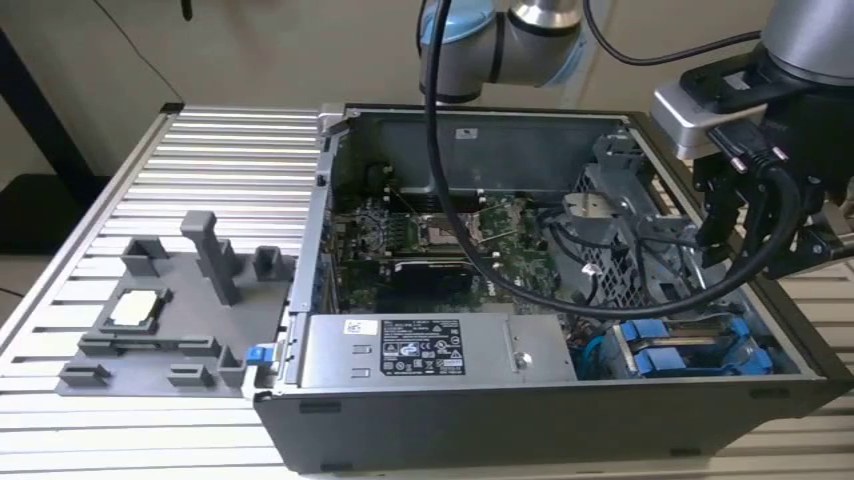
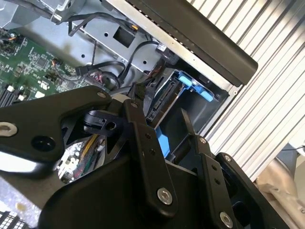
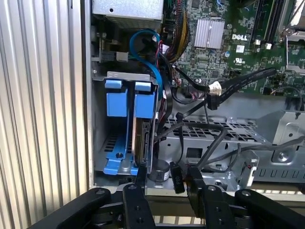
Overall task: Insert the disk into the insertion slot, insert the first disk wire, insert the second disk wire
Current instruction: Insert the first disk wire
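One open grey metal computer case point(image 1: 534, 430) sits on a ribbed aluminium table point(image 1: 200, 150). In the case's corner the insertion slot point(image 3: 125, 75) — a boxy grey bay — holds two bright blue plastic carriers point(image 3: 116, 102). One of them carries the disk point(image 3: 141, 140), flat and upright. Over that corner hangs the gripper point(image 3: 167, 174) — two black fingers apart, empty.

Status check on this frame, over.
Gripper open, empty, by the bay. Disk seated in insertion slot. Black cables strung beside it.

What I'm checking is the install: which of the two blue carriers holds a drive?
The carrier beside the cables: a drive sits in it; the carrier by the case wall looks empty.
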